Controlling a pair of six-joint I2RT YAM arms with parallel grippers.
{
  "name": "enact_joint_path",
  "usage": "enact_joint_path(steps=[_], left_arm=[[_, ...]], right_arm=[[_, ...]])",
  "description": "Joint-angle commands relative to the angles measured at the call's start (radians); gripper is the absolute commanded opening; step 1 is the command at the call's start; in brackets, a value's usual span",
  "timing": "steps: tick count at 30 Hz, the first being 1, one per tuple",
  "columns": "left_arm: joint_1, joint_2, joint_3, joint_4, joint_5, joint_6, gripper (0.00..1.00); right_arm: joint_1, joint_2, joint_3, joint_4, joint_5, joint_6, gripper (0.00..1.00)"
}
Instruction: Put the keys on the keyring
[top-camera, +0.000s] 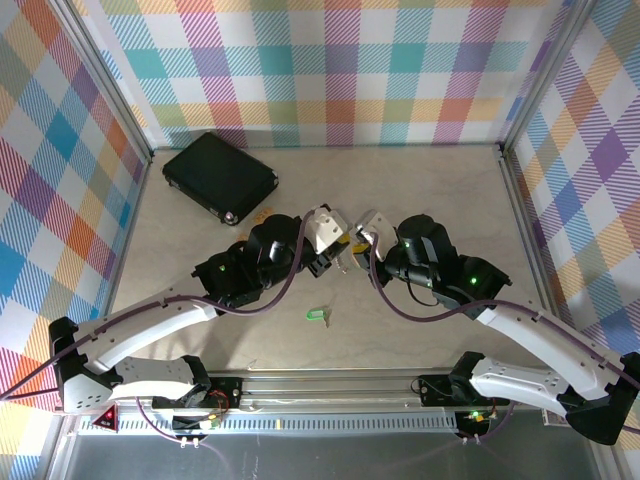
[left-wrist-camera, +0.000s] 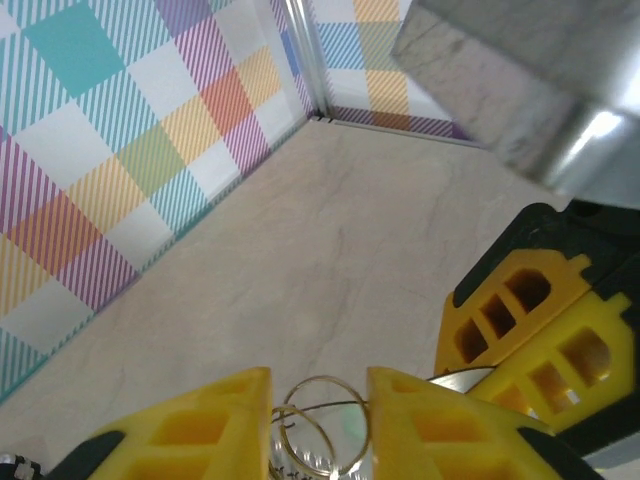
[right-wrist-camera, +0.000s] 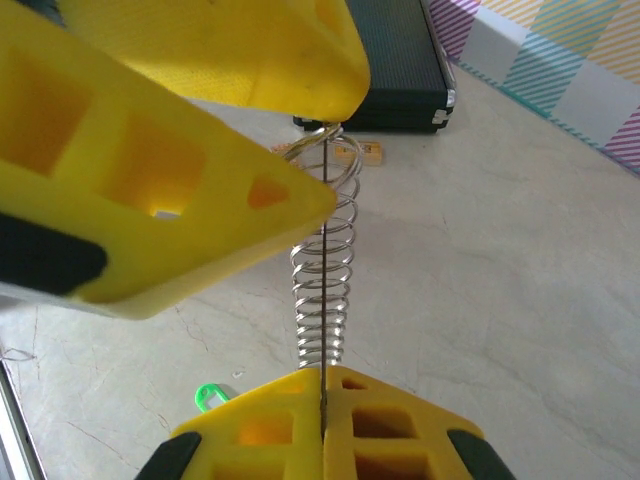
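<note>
Coils of the sprung keyring (right-wrist-camera: 342, 262) stand upright in the middle of the right wrist frame. Their foot sits just above the right gripper (right-wrist-camera: 323, 378), whose yellow fingers are pressed flat together on a thin metal strip, probably a key (right-wrist-camera: 324, 300) seen edge-on. At the upper left of that frame the left gripper (right-wrist-camera: 335, 125) is partly open around the coil's top end. Overhead, both claws meet at frame centre, and a small green piece (top-camera: 317, 316) lies on the table (top-camera: 430, 200) just below them.
</note>
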Motion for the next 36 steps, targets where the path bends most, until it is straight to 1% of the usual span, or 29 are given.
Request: enact_joint_path(steps=[1, 4, 7, 10, 13, 16, 17, 18, 22, 25, 28, 32, 36], left_arm=[[0.022, -0.032, 0.037, 0.017, -0.103, -0.013, 0.26], [0.031, -0.047, 0.037, 0.003, -0.101, -0.033, 0.23], [0.040, -0.059, 0.039, -0.020, -0.083, -0.054, 0.17], [0.048, -0.072, 0.037, -0.048, -0.046, -0.076, 0.13], [0.051, -0.096, 0.022, -0.069, 0.017, -0.100, 0.14], [0.058, -0.129, -0.002, -0.094, 0.075, -0.146, 0.19], [0.060, -0.139, -0.010, -0.122, 0.083, -0.166, 0.20], [0.063, -0.151, -0.018, -0.146, 0.090, -0.187, 0.21], [0.080, -0.203, -0.063, -0.216, 0.099, -0.263, 0.22], [0.106, -0.232, -0.099, -0.268, 0.118, -0.329, 0.22], [0.138, -0.248, -0.145, -0.287, 0.166, -0.395, 0.22], [0.154, -0.239, -0.201, -0.287, 0.218, -0.451, 0.26], [0.167, -0.238, -0.262, -0.256, 0.253, -0.505, 0.27]], right_arm=[[0.010, -0.028, 0.031, -0.015, -0.007, -0.016, 0.00], [0.009, -0.029, 0.030, -0.015, -0.004, -0.017, 0.00], [0.011, -0.026, 0.030, -0.015, -0.001, -0.016, 0.00], [0.011, -0.025, 0.028, -0.014, -0.005, -0.013, 0.00], [0.010, -0.020, 0.027, -0.015, -0.006, -0.007, 0.00], [0.010, 0.007, 0.037, -0.034, 0.009, 0.008, 0.00], [0.010, 0.026, 0.043, -0.044, 0.015, 0.008, 0.00], [0.009, 0.049, 0.051, -0.061, 0.022, 0.052, 0.00], [0.004, 0.147, 0.060, -0.106, 0.037, 0.109, 0.00], [-0.027, 0.212, 0.050, -0.115, -0.014, 0.179, 0.00], [-0.078, 0.260, 0.024, -0.099, -0.105, 0.260, 0.00], [-0.110, 0.318, -0.005, -0.073, -0.179, 0.325, 0.00], [-0.150, 0.392, -0.008, -0.070, -0.235, 0.365, 0.00]])
